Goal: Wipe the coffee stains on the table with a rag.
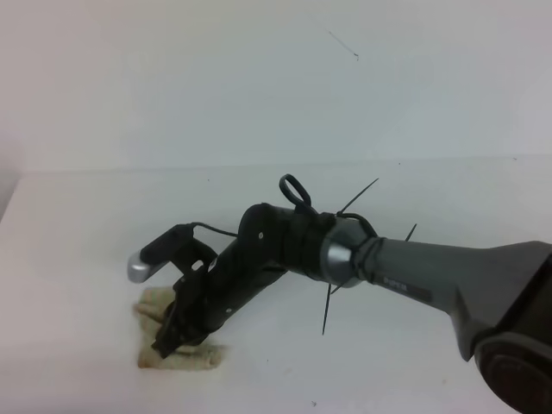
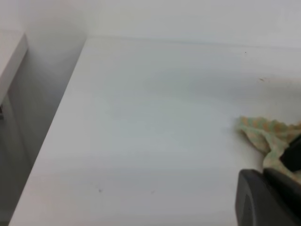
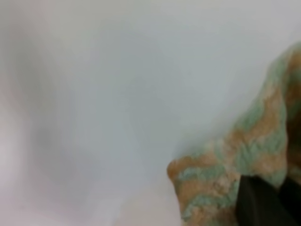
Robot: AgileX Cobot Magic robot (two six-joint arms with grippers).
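The white bench [image 1: 103, 224] is carrying everything. The right arm [image 1: 414, 267] is reaching across it from the right side, angled down onto the rag. The rag [image 1: 155, 304] is lying bunched near the bench's front left part. The right gripper [image 1: 172, 338] is pressing into the rag, its fingers [image 3: 256, 202] clamped together on the cloth.

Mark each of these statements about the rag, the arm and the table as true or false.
1. The right tool is pressed down on the rag. True.
2. The rag lies folded on a shelf. False: it lies on the table.
3. The rag is plain blue. False: it is pale green and beige.
4. The right tool is shut on the rag. True.
5. A second arm works beside it in the high view. False: only the right arm shows.
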